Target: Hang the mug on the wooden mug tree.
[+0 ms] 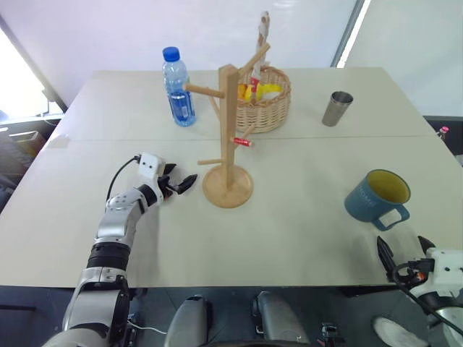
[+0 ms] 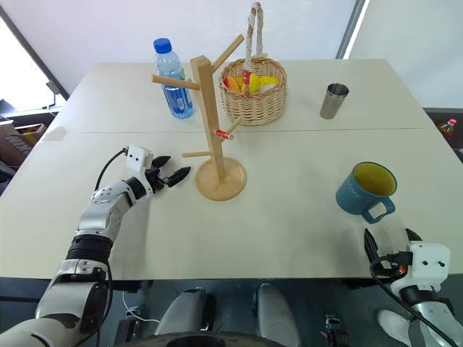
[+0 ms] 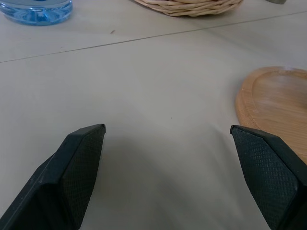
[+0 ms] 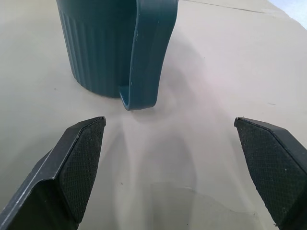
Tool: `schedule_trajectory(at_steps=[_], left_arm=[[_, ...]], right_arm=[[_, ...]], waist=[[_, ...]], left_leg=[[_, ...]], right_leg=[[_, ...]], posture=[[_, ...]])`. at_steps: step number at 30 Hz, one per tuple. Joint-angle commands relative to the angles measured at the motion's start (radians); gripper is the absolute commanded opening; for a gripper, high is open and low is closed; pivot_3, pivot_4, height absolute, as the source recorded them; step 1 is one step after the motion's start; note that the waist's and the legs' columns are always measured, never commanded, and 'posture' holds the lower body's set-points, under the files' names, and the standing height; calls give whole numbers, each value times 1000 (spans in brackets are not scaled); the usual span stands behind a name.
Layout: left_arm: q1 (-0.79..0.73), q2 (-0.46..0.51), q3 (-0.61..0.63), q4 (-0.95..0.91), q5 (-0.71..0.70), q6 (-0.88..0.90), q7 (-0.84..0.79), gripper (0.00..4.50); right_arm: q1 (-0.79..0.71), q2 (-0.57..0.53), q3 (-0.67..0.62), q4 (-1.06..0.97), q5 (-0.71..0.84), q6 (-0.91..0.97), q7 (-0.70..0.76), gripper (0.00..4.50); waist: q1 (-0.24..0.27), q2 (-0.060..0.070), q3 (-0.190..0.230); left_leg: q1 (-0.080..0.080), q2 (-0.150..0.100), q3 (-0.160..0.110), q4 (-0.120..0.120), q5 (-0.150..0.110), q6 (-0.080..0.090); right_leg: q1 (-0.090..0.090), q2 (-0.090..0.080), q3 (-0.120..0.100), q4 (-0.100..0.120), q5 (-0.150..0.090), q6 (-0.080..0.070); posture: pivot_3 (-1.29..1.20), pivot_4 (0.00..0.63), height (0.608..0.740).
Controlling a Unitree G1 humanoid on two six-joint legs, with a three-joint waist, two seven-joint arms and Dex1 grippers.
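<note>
The dusty-blue mug with a yellow inside stands upright on the table's right side, its loop handle turned toward the front edge. My right gripper hangs open at the table's front right edge, just short of that handle, with nothing between its fingers. The wooden mug tree stands mid-table on its round base, its pegs bare but for something small and red on one. My left gripper rests open just left of that base, empty.
A water bottle, a wicker basket with yellow items and a steel tumbler stand along the back of the table. A seam runs across the tabletop behind the tree.
</note>
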Motion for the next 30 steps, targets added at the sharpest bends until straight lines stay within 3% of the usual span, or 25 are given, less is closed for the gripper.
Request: schedule_trajectory(at_steps=[1, 30], left_arm=[[-12, 8, 0, -7, 3, -9, -2, 4500], [41, 31, 8, -67, -16, -11, -45, 4500]], right_arm=[[0, 0, -13, -26, 5, -15, -3, 4468], [-9, -4, -10, -21, 3, -15, 3, 4468]], waist=[[0, 0, 0], [-4, 0, 0]], left_leg=[[0, 0, 0, 0, 0, 0], [0, 0, 0, 0, 0, 0]], right_leg=[[0, 0, 0, 0, 0, 0], [0, 0, 0, 0, 0, 0]], posture=[[0, 150, 740], [0, 150, 740]])
